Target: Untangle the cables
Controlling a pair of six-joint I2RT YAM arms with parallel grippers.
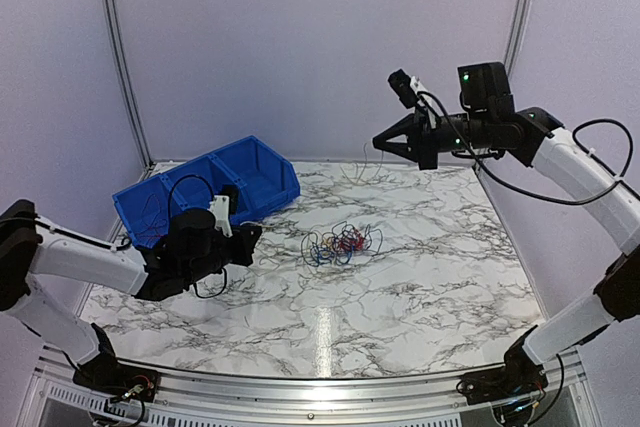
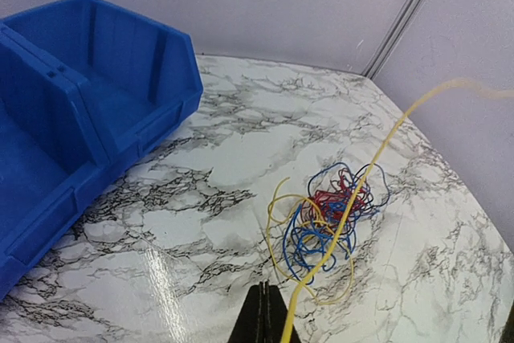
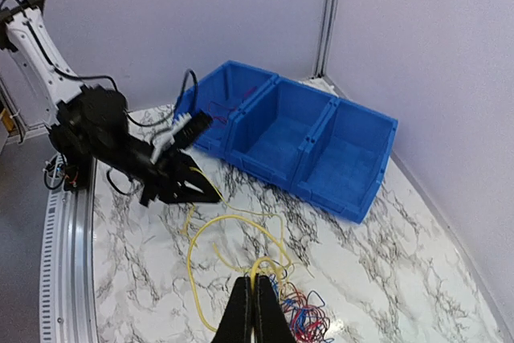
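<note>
Left gripper [image 2: 263, 288] closed on yellow wire [image 2: 287, 320]; right gripper [image 3: 250, 280] pinching it too.

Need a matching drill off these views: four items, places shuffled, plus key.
1 blue plastic three-compartment bin
2 tangled bundle of thin yellow, red, blue wires
3 left gripper
4 right gripper

A raised high over the far side
B centre of the marble table
C far left corner
D low, just left of the bundle

Pairs: 1-C; 2-B; 3-D; 4-A
</note>
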